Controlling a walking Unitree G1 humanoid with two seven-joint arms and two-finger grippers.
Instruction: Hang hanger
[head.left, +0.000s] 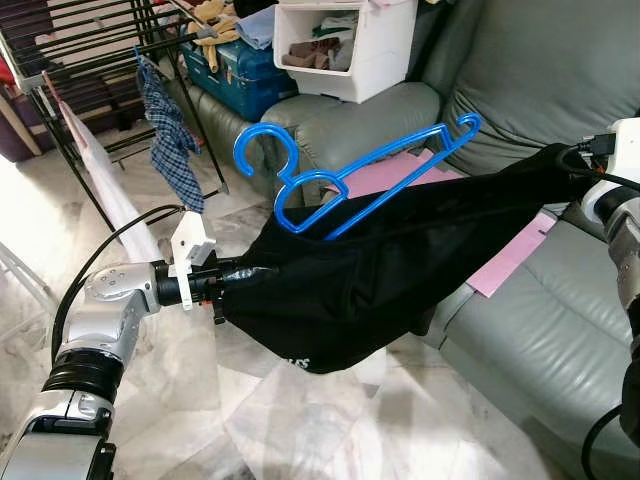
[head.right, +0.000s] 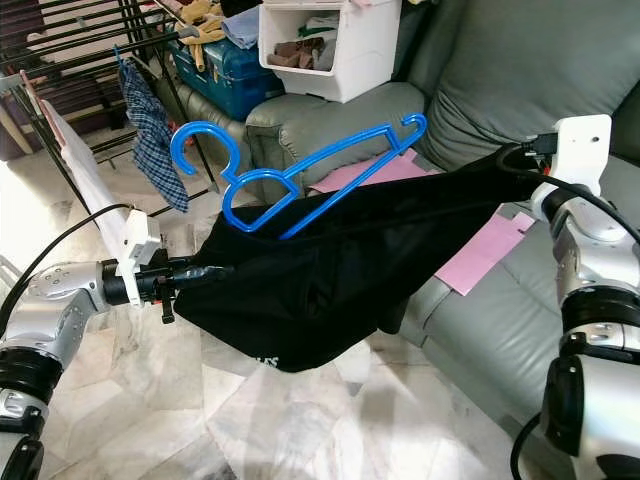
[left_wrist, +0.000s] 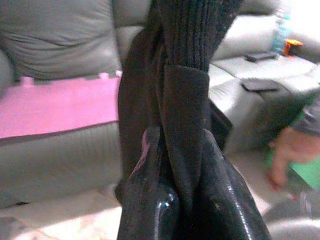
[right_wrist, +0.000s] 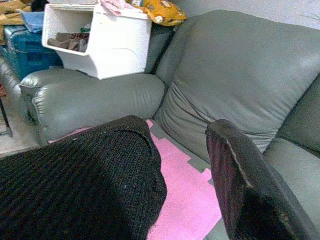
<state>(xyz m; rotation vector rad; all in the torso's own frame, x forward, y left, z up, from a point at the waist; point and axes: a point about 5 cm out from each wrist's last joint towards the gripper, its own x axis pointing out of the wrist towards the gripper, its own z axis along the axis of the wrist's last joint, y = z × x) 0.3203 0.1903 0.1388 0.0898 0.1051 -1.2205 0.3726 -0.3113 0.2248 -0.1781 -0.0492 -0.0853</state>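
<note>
**Blue hanger rides loose in a stretched black garment**

Black knitted fabric, a dark garment (head.left: 370, 270) with small white lettering near its lower hem, sags like a hammock between the robot's two arms above the pale marble floor (head.left: 300, 420). The left gripper (left_wrist: 172, 165) has its fingers pressed together on a bunched ribbed edge of the cloth, as the left wrist view shows. The right gripper (right_wrist: 200, 165) stands at the other end with the knit draped over one finger and the other finger apart from it; whether it truly pinches the cloth cannot be told.

The bright blue plastic hanger (head.left: 345, 180) sits half inside the garment, its hook and one shoulder sticking up above the fabric, just in front of the grey leather sofa (head.left: 540, 330) with its pink foam mat (head.left: 510, 260). The black metal drying rack (head.left: 90, 60), where a blue checked cloth (head.left: 170, 135) already hangs, stands well apart to the robot's left.

The hanger looks merely cradled, not gripped. If either arm tilts or the cloth slackens, it could probably slip out and fall. Carrying it to the rack may also snag the hook.
</note>
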